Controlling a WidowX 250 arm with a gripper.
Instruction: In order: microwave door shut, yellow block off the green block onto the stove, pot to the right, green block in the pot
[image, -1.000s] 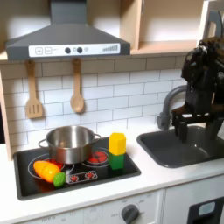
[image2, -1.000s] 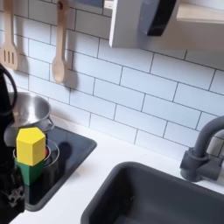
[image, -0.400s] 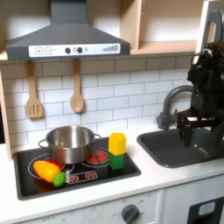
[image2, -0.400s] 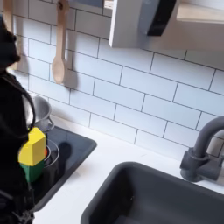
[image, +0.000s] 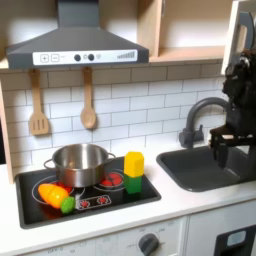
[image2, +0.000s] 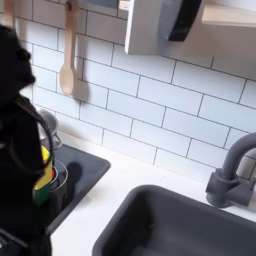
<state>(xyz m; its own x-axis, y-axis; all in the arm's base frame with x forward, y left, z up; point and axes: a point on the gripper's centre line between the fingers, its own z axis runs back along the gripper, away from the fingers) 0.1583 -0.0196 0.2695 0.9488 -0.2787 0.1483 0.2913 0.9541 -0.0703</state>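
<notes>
The hand (image: 232, 152) of the black arm hangs above the dark sink basin (image: 205, 170) at the first exterior view's right, just to the right of the grey faucet (image: 200, 115); whether its fingers are apart or together cannot be told, as they merge into one dark shape there. In the second exterior view the arm (image2: 20, 150) is a blurred black mass along the left edge, standing in front of the stove.

To the left of the sink in the first exterior view, the black stove (image: 95, 200) lies on the white table (image: 170, 205). On the stove's right part the yellow block (image: 134, 163) sits squarely on top of the green block (image: 134, 184), the two touching as a small tower (in the second exterior view only slivers of yellow (image2: 45, 160) and green (image2: 43, 188) peek past the arm). Left of the tower and near the stove's back edge stands the steel pot (image: 79, 163), upright. At the stove's front left corner lie the orange and yellow toy food (image: 52, 193) and the lime-green round toy (image: 67, 205), touching each other.

Behind the stove, two wooden utensils (image: 38, 103) hang on the white tiled wall under the grey range hood (image: 78, 40).
</notes>
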